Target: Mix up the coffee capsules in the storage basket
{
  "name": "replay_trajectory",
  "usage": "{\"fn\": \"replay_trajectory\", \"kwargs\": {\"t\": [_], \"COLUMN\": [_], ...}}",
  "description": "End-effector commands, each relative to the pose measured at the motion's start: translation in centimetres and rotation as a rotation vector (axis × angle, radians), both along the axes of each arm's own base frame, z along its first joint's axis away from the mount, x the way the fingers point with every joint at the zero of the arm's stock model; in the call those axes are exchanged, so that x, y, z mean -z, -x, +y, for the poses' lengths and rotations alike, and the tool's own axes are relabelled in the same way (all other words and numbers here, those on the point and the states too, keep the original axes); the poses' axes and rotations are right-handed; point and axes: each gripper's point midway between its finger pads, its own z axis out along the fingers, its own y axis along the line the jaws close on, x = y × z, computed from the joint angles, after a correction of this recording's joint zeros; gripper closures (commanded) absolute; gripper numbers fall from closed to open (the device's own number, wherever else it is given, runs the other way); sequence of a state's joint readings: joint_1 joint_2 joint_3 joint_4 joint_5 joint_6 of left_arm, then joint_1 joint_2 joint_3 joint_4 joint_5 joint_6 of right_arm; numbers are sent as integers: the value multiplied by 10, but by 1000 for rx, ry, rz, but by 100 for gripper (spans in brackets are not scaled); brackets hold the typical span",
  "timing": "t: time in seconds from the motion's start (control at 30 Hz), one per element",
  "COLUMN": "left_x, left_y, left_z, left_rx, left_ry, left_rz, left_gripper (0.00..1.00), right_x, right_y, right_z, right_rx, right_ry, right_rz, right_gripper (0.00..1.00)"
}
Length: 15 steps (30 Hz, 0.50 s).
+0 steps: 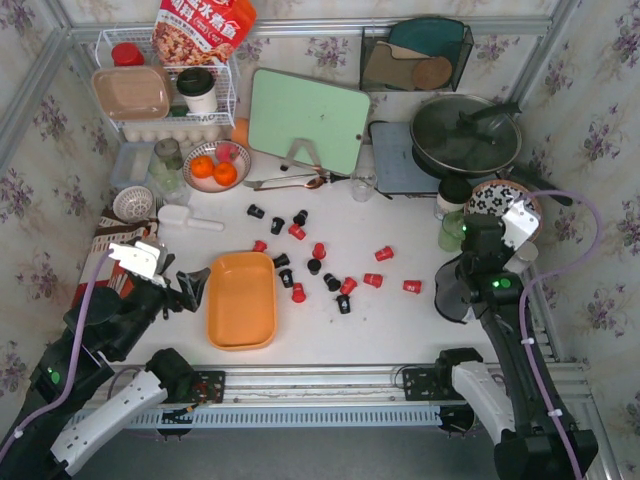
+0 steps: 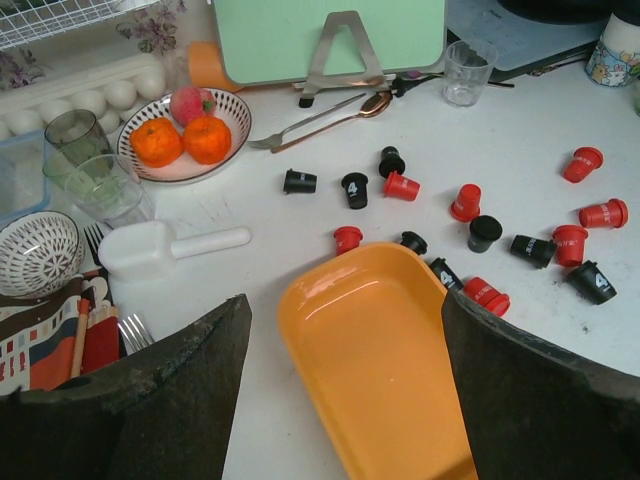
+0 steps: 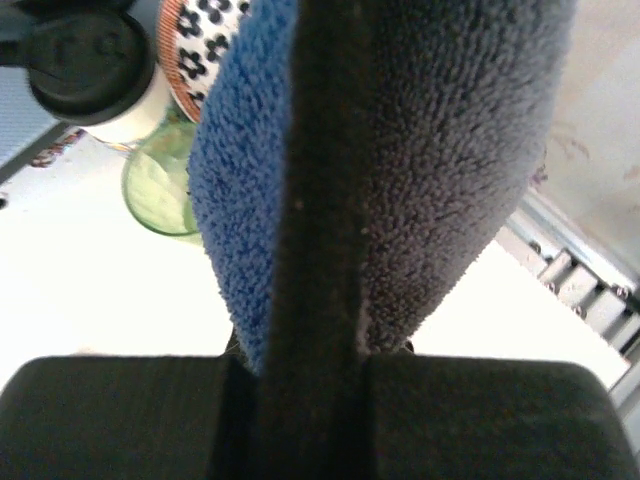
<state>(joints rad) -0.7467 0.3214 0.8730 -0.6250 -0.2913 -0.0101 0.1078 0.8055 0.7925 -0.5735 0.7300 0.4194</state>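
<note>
The orange storage basket [image 1: 240, 300] [image 2: 390, 380] lies empty on the white table, front left. Red and black coffee capsules [image 1: 383, 253] [image 2: 466, 200] are scattered on the table along its far and right sides, several touching its right rim; several lie farther back. My left gripper [image 1: 195, 285] [image 2: 345, 300] hangs open just left of the basket, its dark fingers [image 2: 180, 390] pointing toward the basket from well above the table, nothing between them. My right gripper [image 1: 455, 290] [image 3: 320, 250] is shut at the right side of the table, away from the capsules, its dark fingers closed on a fuzzy blue-grey cloth.
A bowl of oranges [image 1: 215, 165], a white scoop [image 1: 185, 218] and drinking glasses [image 2: 85, 165] stand behind the left gripper. A green cutting board [image 1: 308, 120] on a stand, a small glass [image 1: 363, 185] and a pan [image 1: 465, 135] are at the back. A green cup [image 1: 452, 232] is beside the right gripper.
</note>
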Motion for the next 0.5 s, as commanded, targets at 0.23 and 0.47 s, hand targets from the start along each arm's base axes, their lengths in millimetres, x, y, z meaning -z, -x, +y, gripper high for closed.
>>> {"fn": "replay_trajectory", "kwargs": {"t": [0.23, 0.47], "left_x": [-8, -9], "left_y": [-3, -3], "left_z": [-1, 1], "left_rx": [-11, -18], "left_ry": [35, 39], "left_rz": [-21, -26], "left_gripper": [21, 21], "right_x": [39, 52], "right_y": [26, 51], "right_z": [-33, -63], "right_rx": [266, 444], "right_ry": [-131, -141], "right_rz": [-105, -134], "right_gripper": [100, 94]}}
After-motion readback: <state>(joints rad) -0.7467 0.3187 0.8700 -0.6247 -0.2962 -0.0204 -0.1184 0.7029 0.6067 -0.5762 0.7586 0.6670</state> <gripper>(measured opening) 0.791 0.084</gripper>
